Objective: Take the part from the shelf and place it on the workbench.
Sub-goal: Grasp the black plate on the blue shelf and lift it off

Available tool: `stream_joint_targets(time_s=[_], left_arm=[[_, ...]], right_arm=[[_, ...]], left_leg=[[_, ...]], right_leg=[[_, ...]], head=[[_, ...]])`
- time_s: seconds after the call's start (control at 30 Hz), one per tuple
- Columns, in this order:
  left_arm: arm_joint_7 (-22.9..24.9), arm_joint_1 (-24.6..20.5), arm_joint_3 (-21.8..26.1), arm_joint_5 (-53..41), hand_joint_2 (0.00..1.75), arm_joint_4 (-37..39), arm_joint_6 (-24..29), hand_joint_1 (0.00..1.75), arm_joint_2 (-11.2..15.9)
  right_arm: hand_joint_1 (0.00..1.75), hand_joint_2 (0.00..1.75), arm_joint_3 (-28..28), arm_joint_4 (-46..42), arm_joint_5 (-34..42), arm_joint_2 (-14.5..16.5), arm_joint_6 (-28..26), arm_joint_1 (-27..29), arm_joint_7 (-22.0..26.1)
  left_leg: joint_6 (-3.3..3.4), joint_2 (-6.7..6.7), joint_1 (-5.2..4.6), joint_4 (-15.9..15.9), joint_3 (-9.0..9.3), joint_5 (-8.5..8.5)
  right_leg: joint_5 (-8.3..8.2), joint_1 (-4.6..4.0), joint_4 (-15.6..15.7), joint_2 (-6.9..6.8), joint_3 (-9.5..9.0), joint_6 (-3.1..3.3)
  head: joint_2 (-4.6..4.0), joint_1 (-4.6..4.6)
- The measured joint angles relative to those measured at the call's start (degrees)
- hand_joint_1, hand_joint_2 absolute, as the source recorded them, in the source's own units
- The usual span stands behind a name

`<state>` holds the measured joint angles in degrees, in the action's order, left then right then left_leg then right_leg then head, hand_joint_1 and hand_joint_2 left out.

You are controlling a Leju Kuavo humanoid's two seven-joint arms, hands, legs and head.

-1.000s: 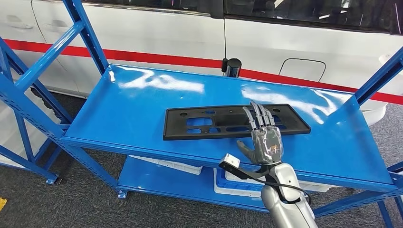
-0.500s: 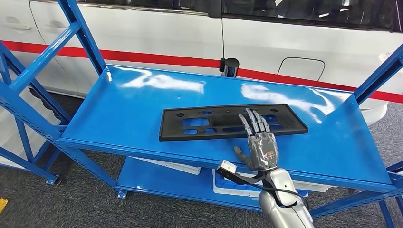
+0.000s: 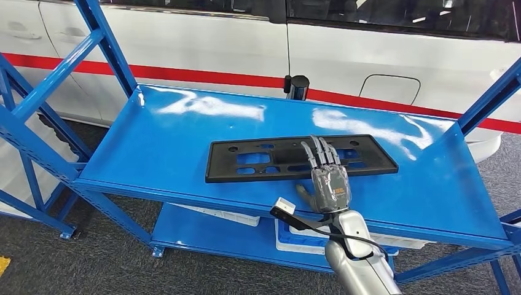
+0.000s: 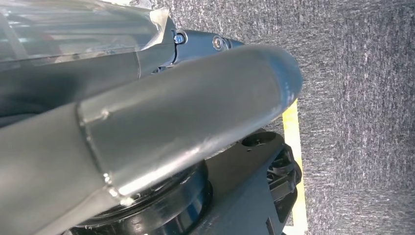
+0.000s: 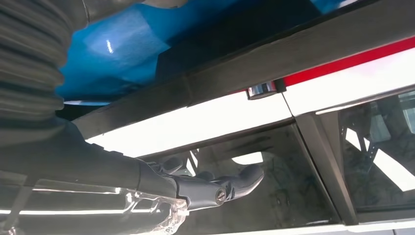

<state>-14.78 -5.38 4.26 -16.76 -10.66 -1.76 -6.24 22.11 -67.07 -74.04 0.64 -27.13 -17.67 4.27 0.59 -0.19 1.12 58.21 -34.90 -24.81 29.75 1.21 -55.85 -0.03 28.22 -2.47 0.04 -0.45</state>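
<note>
Head view: flat black slotted part (image 3: 270, 158) under right hand (image 3: 329, 184), fingers (image 3: 319, 153) extended, gripping nothing.

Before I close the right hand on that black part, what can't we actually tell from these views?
- Head view: the right hand covers the near edge of the black part, so thumb contact and grip are unclear.
- Right wrist view: the part is a dark, close band; its holes are unreadable.
- Left wrist view: dark robot body parts block the scene.
- Lower shelf: white items cut off by the upper deck.
</note>
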Motion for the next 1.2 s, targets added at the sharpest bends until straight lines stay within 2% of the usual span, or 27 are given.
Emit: stream_joint_targets(time_s=[0.07,0.2,0.37,0.77,0.83,0.9,0.97,1.07,1.2], left_arm=[[0.1,-0.2,-0.1,-0.3,0.0,0.0,-0.1,0.0,0.0],[0.6,-0.5,-0.2,-0.8,0.0,0.0,-0.1,0.0,-0.1],[0.8,-0.6,-0.4,-1.3,0.0,0.0,-0.3,0.0,-0.1],[0.8,-0.7,-0.9,-1.8,0.0,0.0,-0.7,0.0,-0.1],[0.8,-0.7,-0.9,-1.9,0.0,0.0,-0.7,0.0,-0.1],[0.7,-0.7,-0.9,-1.9,0.87,0.0,-0.7,0.0,-0.1],[0.6,-0.7,-0.9,-2.0,1.75,-0.1,-0.7,0.0,-0.1],[0.4,-0.7,-1.0,-2.7,1.75,-0.1,-0.5,0.0,-0.1],[1.2,-0.7,-1.0,-2.9,1.75,-0.1,0.8,0.0,-0.1]], right_arm=[[0.01,1.75,0.0,-0.2,-0.4,0.2,0.3,0.0,-0.4],[1.75,1.75,0.0,-0.4,-1.5,0.8,1.4,0.0,-1.2],[1.75,1.75,0.0,-0.4,-3.3,1.4,3.8,-0.2,-1.4],[1.75,1.75,-1.0,-2.5,-3.6,1.8,5.3,0.2,-1.0],[1.75,0.87,-1.2,-2.9,-3.6,1.8,5.3,0.4,-1.0],[1.75,0.0,-1.6,-3.6,-3.6,1.7,5.3,0.8,-0.9],[1.75,0.0,-2.0,-4.4,-3.5,1.6,5.2,1.4,-0.7],[1.75,0.0,-2.6,-6.4,-3.9,1.3,4.7,2.7,-0.2],[1.75,0.0,-3.2,-11.5,-7.1,0.9,0.6,5.9,0.4]], left_leg=[[0.0,0.0,0.0,0.0,0.0,0.0],[0.0,0.0,-0.01,0.0,-0.01,0.0],[-0.01,-0.01,-0.01,0.0,-0.01,0.0],[-0.04,0.0,0.0,0.0,-0.01,-0.03],[-0.04,0.0,0.0,0.0,0.0,-0.03],[-0.04,-0.01,0.0,0.0,0.0,-0.03],[-0.04,-0.01,0.0,0.0,0.0,-0.03],[-0.04,-0.01,0.0,0.0,-0.01,-0.03],[-0.09,-0.01,-0.01,0.0,-0.02,-0.08]], right_leg=[[0.0,0.0,0.0,0.0,0.0,0.0],[0.0,0.0,0.0,0.0,0.0,0.0],[0.0,0.0,0.0,0.0,0.0,0.0],[0.02,0.0,0.0,0.0,0.02,0.0],[0.02,0.0,0.0,0.0,0.03,0.0],[0.02,0.01,0.0,0.0,0.02,0.0],[0.02,0.01,0.0,-0.01,0.02,0.0],[0.02,0.01,0.0,0.0,0.03,0.0],[0.03,0.01,0.0,-0.01,0.03,-0.01]], head=[[0.0,0.01],[0.0,0.01],[0.0,0.0],[0.0,0.01],[0.0,0.01],[0.0,0.01],[0.0,0.01],[0.0,0.01],[0.0,0.01]])
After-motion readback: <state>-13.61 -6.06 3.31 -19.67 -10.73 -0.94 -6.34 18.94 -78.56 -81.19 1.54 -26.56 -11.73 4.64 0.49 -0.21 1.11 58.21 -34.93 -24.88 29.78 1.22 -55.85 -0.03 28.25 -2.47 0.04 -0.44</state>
